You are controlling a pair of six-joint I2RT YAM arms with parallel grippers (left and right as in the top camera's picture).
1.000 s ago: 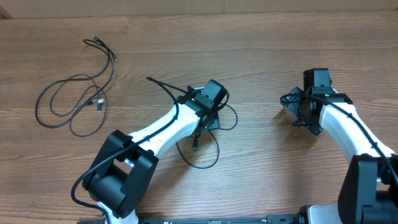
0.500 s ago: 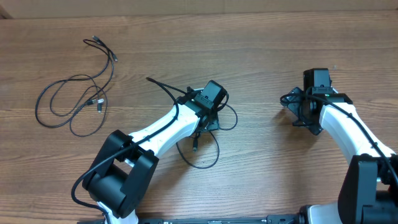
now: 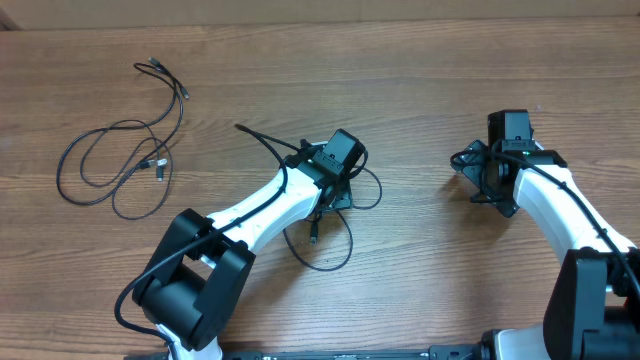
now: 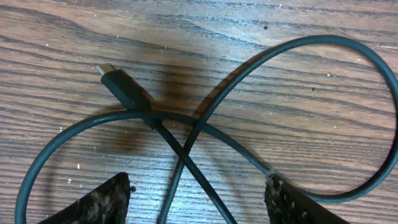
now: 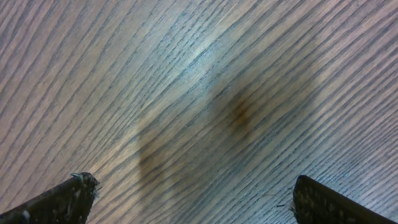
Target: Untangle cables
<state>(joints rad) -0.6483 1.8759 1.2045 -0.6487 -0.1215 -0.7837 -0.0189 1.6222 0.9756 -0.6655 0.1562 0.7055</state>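
One black cable (image 3: 335, 262) lies in loose loops at the table's middle, partly under my left gripper (image 3: 336, 186). In the left wrist view this cable (image 4: 292, 53) crosses over itself, and its plug (image 4: 121, 85) points up-left. My left gripper (image 4: 196, 200) is open just above the wood, with the two crossing strands between its fingertips (image 4: 99, 204), touching neither. A second thin black cable (image 3: 112, 170) lies looped at the far left, its plug ends (image 3: 153, 66) apart from the first cable. My right gripper (image 3: 478, 176) is wide open over bare wood (image 5: 193, 200), holding nothing.
The wooden table (image 3: 430, 80) runs to a back edge along the top of the overhead view. The left arm (image 3: 250, 212) stretches diagonally over part of the middle cable. The right arm (image 3: 570, 205) comes in from the lower right.
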